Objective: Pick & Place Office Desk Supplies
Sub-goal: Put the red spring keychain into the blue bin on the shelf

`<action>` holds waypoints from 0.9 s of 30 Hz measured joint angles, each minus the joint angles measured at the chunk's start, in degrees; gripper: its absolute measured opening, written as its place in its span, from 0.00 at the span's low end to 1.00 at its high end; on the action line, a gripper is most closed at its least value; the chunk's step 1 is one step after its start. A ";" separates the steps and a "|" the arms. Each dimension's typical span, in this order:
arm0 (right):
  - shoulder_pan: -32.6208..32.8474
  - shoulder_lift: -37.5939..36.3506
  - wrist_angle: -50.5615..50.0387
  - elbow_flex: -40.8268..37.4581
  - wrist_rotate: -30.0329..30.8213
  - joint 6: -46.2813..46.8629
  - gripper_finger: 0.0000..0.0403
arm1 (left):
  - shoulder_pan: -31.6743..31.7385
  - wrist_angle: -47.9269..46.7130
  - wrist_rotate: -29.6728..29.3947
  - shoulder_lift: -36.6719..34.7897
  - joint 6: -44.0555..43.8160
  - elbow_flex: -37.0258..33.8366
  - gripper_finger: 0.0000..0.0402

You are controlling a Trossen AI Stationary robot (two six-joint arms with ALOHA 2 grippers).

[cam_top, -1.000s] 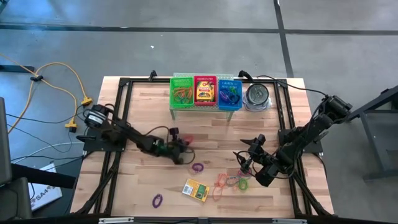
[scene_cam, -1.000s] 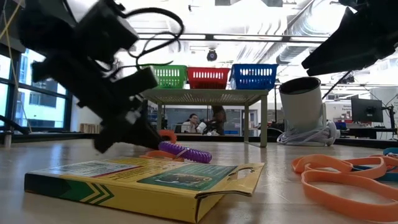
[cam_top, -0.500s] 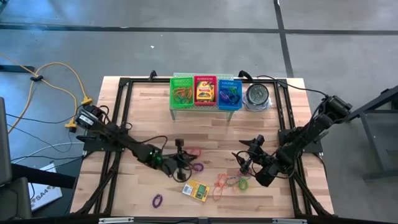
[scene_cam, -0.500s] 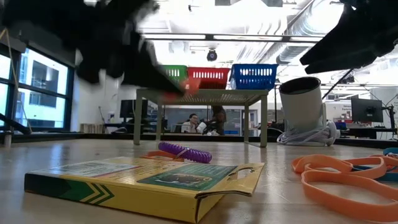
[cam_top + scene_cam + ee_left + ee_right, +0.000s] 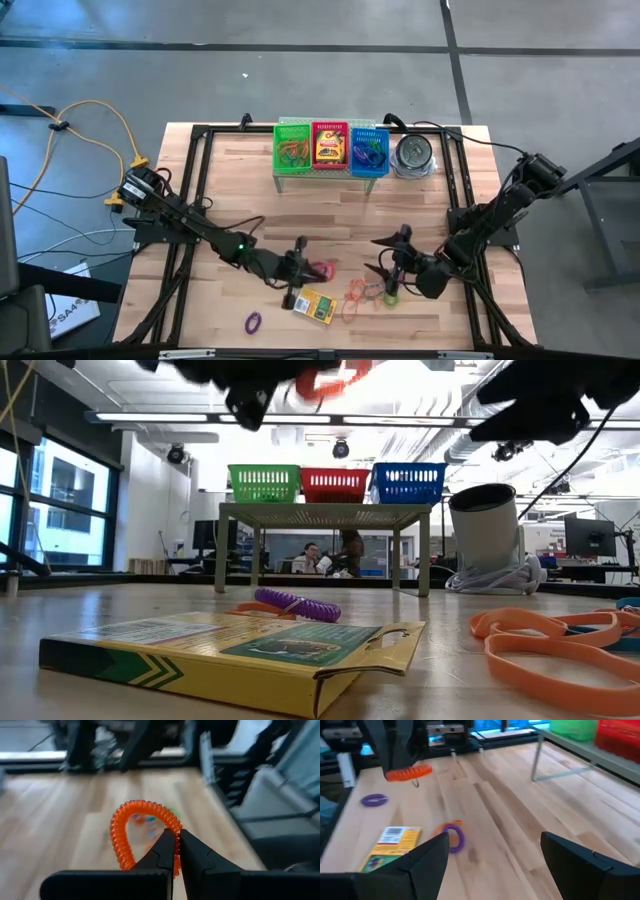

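A: Left end effector (image 5: 175, 851)?
B: Clamped tight on an orange coil band (image 5: 142, 827), which is held above the worktop (image 5: 230, 190), just beside the crayon box (image 5: 315, 306) lying flat.

A: Right end effector (image 5: 492, 854)?
B: Fingers spread wide, nothing gripped. It is seen near the same box, over the loose bands (image 5: 365, 292) lying to one side of it.

A: Other supplies?
B: A purple coil (image 5: 297, 603) is seen just behind the box. One purple band (image 5: 252, 322) lies apart, on the box's other side. Three baskets (image 5: 330, 148) are well beyond the box, each holding supplies.
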 joint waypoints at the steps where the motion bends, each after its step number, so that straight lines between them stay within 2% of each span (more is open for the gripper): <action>1: 0.02 0.00 1.03 0.00 -0.43 -1.23 0.75 | 0.00 1.33 1.40 0.00 -0.15 0.00 0.01; 6: 0.13 0.00 5.79 -0.01 -1.16 -9.59 0.75 | 0.00 6.47 7.42 0.00 -1.45 0.00 0.01; 13: 0.00 0.00 18.94 -0.02 -2.05 -33.16 0.75 | 0.49 8.33 7.89 0.00 -1.86 0.00 0.01; 17: 0.00 0.00 22.30 -0.02 -3.81 -45.97 0.75 | 0.78 8.92 7.89 0.22 -2.05 0.01 0.01; 20: -0.17 0.00 22.69 -0.02 -5.41 -48.70 0.75 | 0.93 9.23 8.11 0.40 -2.05 0.02 0.01; 27: -2.18 0.02 22.35 -0.02 -8.27 -45.35 0.75 | 1.44 9.96 10.92 0.71 -2.54 0.02 0.01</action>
